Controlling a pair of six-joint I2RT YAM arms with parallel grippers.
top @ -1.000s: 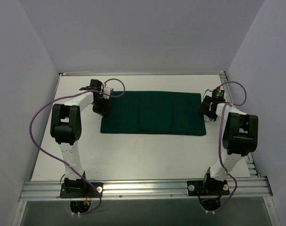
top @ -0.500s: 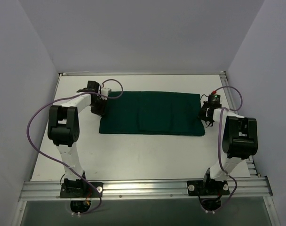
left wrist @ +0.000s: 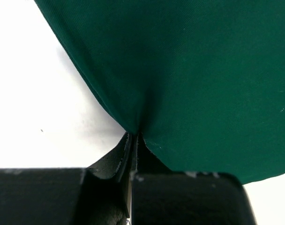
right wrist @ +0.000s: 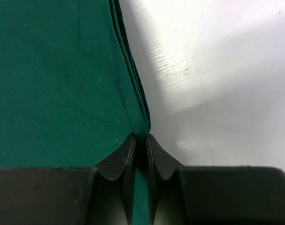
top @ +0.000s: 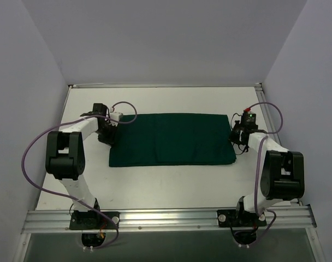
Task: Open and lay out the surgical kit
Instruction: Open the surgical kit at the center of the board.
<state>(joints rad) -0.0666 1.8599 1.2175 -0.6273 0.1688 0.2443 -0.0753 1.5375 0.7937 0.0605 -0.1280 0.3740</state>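
Both jaws are closed, each pinching one end of the dark green drape point(top: 171, 139).
The drape lies flat as a long rectangle in the middle of the white table point(top: 171, 183), and folded layers show along its right edge. The left gripper point(left wrist: 133, 136) holds the left edge, where the fabric gathers into a small peak at the fingertips. The right gripper point(right wrist: 141, 138) holds the right edge, with a thin strip of cloth between its fingers.

left arm point(top: 81, 126), right arm point(top: 262, 143): white links, black joint housings | cables point(top: 23, 161): purple, looping | bases point(top: 92, 218): black plates on aluminium rail point(top: 166, 218) | left gripper point(left wrist: 133, 137), right gripper point(right wrist: 140, 138): black wedge fingers
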